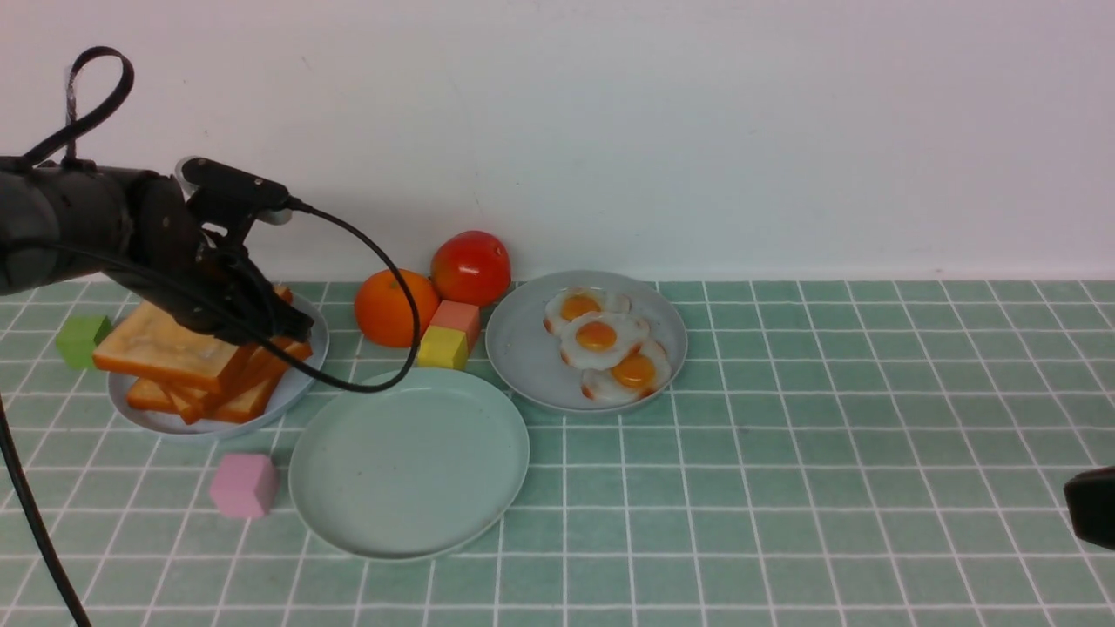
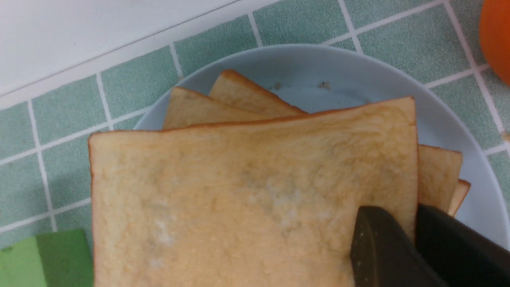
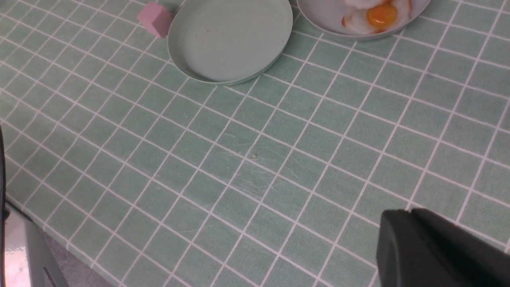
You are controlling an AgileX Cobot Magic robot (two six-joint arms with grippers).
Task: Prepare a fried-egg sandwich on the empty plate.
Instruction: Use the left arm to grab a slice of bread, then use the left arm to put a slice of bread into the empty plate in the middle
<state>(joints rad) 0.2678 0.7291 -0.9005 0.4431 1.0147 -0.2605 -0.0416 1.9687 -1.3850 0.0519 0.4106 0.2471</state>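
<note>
My left gripper (image 1: 261,326) is shut on the edge of the top toast slice (image 1: 170,348), which is tilted up off the stack of toast slices (image 1: 226,402) on a greyish-blue plate (image 1: 300,383). In the left wrist view the jaws (image 2: 412,223) pinch that slice (image 2: 247,191) partway along its right edge. The empty mint-green plate (image 1: 409,461) lies in front, right of the toast; it also shows in the right wrist view (image 3: 229,38). Three fried eggs (image 1: 601,335) lie on a second greyish-blue plate (image 1: 523,348). My right gripper (image 3: 402,217) is shut and empty, high over the table at the right.
An orange (image 1: 394,306) and a tomato (image 1: 470,266) stand by the wall, with a pink-red cube (image 1: 456,319) and a yellow cube (image 1: 442,347) before them. A green cube (image 1: 83,340) sits left of the toast plate. A pink cube (image 1: 244,484) sits left of the mint plate.
</note>
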